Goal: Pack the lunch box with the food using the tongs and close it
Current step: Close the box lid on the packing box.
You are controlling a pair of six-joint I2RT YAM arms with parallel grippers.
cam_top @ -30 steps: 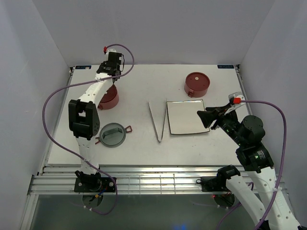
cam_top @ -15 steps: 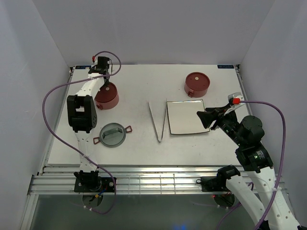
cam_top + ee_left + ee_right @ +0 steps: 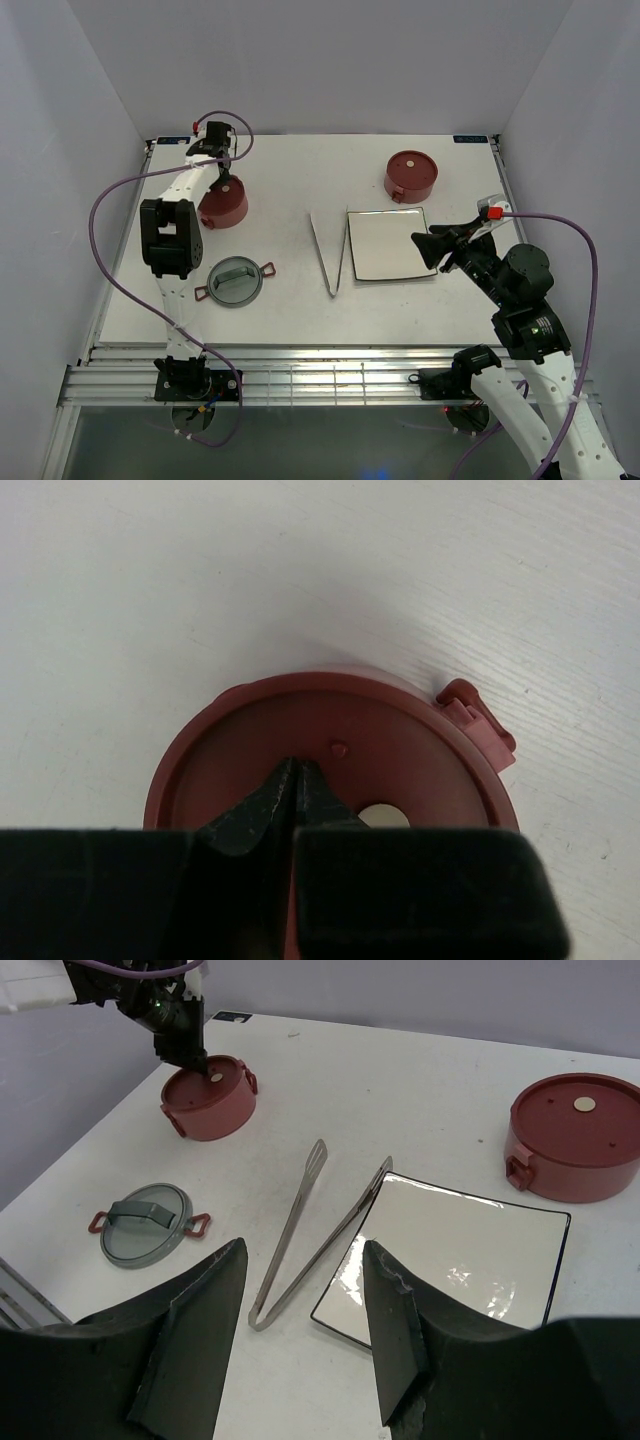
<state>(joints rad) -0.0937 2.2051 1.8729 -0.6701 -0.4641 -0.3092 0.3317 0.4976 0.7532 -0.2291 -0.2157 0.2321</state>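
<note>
"Lunch box (image 3: pixel 410 176) status: is it anywhere near packed?"

"No, by my reading. It lies in pieces around the white plate (image 3: pixel 388 243), and no food shows in any view. Nearest us, the right end effector (image 3: pixel 303 1244) hangs over the plate's near right corner, fingers half open, nothing in them. The grey cover (image 3: pixel 235 281) sits well to the plate's left and a little nearer. The tongs (image 3: pixel 330 255) lie untouched just beside the plate's left edge, joined end toward us. One red bowl (image 3: pixel 222 203) stands well left of the plate and slightly farther back, the other just beyond the plate's far edge."

"What has changed?"

"The left end effector (image 3: pixel 297 775). A second ago its wrist stood a shade nearer the plate and the arm hid more of that left-hand bowl. Now it is over the lid (image 3: pixel 400 740), jaws pinched to a hairline slit beside the pale centre spot (image 3: pixel 385 815) — I see nothing between them. I take it as a try at the lid, since the bowls must be opened before packing."

"Any writing?"

"None legible — two blue strips (image 3: pixel 470 138) at the table's (image 3: pixel 290 180) far edge are too small to read."
</note>
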